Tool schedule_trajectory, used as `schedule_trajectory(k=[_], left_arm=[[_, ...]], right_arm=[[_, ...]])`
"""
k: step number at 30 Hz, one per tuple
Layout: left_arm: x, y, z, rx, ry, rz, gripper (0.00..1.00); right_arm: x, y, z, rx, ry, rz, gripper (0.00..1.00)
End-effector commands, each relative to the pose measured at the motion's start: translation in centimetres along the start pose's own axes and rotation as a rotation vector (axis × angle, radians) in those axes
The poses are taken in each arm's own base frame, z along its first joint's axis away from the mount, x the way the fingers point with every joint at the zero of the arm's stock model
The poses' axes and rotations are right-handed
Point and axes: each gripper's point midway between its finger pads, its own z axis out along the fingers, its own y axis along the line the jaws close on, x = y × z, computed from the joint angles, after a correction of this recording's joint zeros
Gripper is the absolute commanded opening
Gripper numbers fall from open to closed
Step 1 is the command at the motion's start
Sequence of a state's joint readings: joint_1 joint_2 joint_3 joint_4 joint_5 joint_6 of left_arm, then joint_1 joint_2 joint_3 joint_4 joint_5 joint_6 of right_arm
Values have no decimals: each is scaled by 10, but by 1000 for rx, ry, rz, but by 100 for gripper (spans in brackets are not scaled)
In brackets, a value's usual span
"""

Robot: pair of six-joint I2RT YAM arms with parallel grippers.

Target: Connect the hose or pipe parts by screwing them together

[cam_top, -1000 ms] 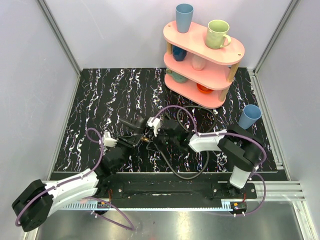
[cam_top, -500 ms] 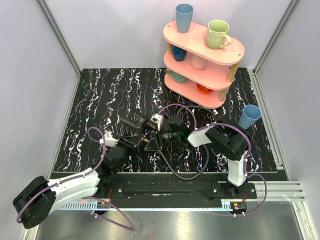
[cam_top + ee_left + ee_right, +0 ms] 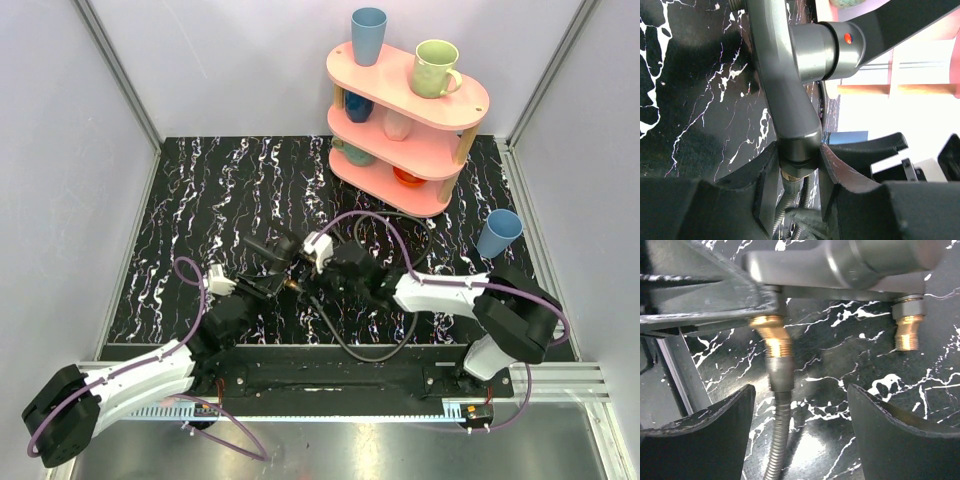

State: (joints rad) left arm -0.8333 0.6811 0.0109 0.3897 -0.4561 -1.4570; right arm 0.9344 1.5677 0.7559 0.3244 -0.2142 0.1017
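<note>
A dark grey angular pipe piece hangs just above the marbled mat. My left gripper is shut on its lower end, just above a brass fitting. A thin flexible hose runs from that brass fitting. It hangs in the gap of my right gripper, nearer one finger and touching neither. That gripper is open. A second brass fitting sticks out bare at the piece's other end.
A pink three-tier shelf with cups stands at the back right. A blue cup sits on the mat's right side. The hose loops toward the near mat edge. Purple cables arch over both wrists.
My right gripper has opened and let go of the hose fitting, and its arm has swung, elbow moving right. The left gripper keeps its grip on the pipe piece.
</note>
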Motion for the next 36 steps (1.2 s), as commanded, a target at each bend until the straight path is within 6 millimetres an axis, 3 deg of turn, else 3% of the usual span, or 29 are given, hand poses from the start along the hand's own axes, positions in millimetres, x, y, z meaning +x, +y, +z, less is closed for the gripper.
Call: schedule_trajectory(k=[1,5,8,14,15,16,20,23,27,28,29,31,32,34,36], left_arm=[[4,32,-5,-25,14,16,0],[5,30,-5,-18,21,14,0],[6,28,-5,-15,25,11,0],[5,27,-6,-14,26,10,0],[5,26,-7,-6,27,6,0],[5,25,-7,-4,27,2,0],[7,25,-8,5,36,4,0],[9,27,-9,18,49,-9,0],[14,31,-10,14,72,-12,0],[14,28,-10,23,76,-10,0],[15,26,-10,33,79,-8,0],[15,26,-9,32,80,-1,0],[15,28,-10,35,78,-1,0],[14,32,-11,33,73,-5,0],[13,33,-11,36,67,-3,0]], right_arm=[[-5,-7,-8,202,64,-207,83],[-7,6,-1,321,66,-339,82],[-8,4,7,408,76,-412,78],[-14,5,22,487,61,-486,61],[-16,5,25,496,43,-488,57],[-18,4,25,506,34,-491,43],[-25,11,28,478,-11,-476,11],[-28,22,33,369,-35,-429,0],[-36,29,35,173,-85,-302,0],[-36,40,35,66,-85,-277,0],[-39,30,31,35,-94,-237,0],[-42,43,27,-140,-112,-175,0],[-44,31,25,-151,-120,-158,0],[-40,40,23,-257,-95,-123,0],[-37,36,27,-324,-66,-69,0]])
